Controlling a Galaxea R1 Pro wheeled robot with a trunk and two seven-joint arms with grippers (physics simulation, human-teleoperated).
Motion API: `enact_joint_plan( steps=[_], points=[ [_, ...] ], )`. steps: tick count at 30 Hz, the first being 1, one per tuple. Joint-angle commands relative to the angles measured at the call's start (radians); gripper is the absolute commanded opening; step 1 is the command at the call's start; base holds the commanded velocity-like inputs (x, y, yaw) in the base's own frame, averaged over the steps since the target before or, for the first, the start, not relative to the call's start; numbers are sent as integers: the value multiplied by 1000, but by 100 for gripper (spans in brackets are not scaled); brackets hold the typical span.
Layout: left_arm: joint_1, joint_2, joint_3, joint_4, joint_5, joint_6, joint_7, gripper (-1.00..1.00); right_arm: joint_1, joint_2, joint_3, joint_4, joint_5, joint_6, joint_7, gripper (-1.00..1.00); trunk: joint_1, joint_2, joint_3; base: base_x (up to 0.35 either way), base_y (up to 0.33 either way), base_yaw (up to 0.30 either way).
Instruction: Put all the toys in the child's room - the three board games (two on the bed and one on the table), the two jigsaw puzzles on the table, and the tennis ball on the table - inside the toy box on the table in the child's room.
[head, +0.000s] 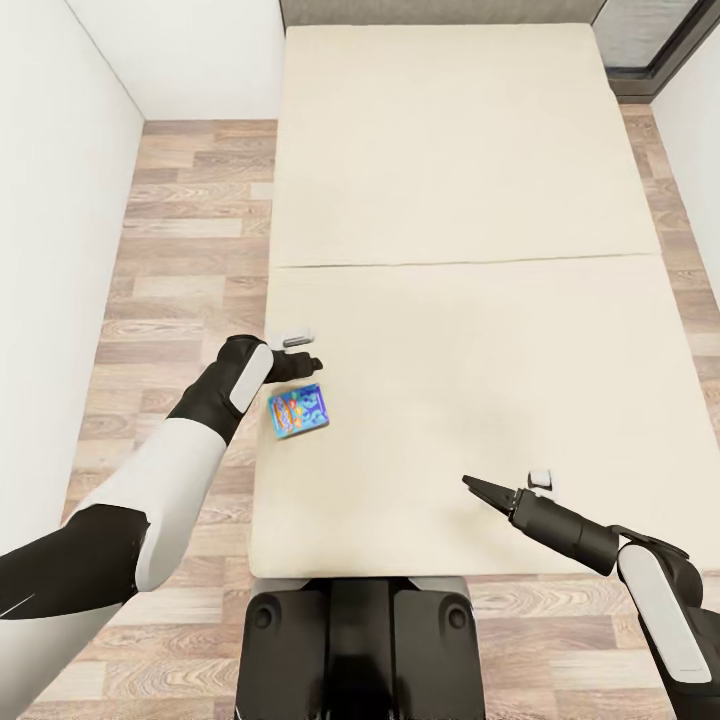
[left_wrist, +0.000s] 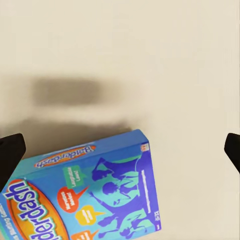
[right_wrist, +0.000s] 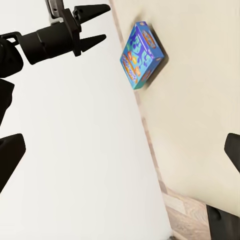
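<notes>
A small blue board game (head: 298, 411) lies flat on the beige mattress of the bed (head: 450, 200), close to its left edge. My left gripper (head: 305, 366) hovers just beyond the box, open. In the left wrist view the blue board game (left_wrist: 95, 195) sits below the wide-apart fingers (left_wrist: 10, 155). My right gripper (head: 472, 485) is over the bed's near part, well to the right of the box and pointing toward it, open with nothing in it. The right wrist view shows the blue board game (right_wrist: 141, 55) and the left gripper (right_wrist: 97, 25) beside it with its fingers parted.
Wood-plank floor (head: 180, 250) runs along the bed's left side, bounded by a white wall (head: 60, 250). A grey headboard (head: 430, 10) and a window corner (head: 650, 30) are at the far end. My dark base (head: 355, 640) stands against the bed's near edge.
</notes>
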Motion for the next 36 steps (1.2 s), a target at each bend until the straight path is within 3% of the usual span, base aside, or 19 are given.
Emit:
enact_joint_plan(
  steps=[1, 16, 24, 36],
  points=[
    [0, 0, -3, -1, 10, 3, 9, 100, 0, 0, -1, 0, 1, 5, 3, 100, 1, -2, -3, 0, 0, 0],
    [-1, 2, 0, -27, 10, 4, 10, 100, 0, 0, -1, 0, 1, 5, 3, 100, 1, -2, -27, 0, 0, 0],
    [-35, 3, 2, -48, 10, 60, 11, 100, 0, 0, -1, 0, 1, 5, 3, 100, 1, -2, -40, 0, 0, 0],
    [-44, 1, 6, -50, 10, 69, 11, 100, 0, 0, -1, -1, 1, 5, 3, 100, 1, -2, -60, 0, 0, 0]
  ],
)
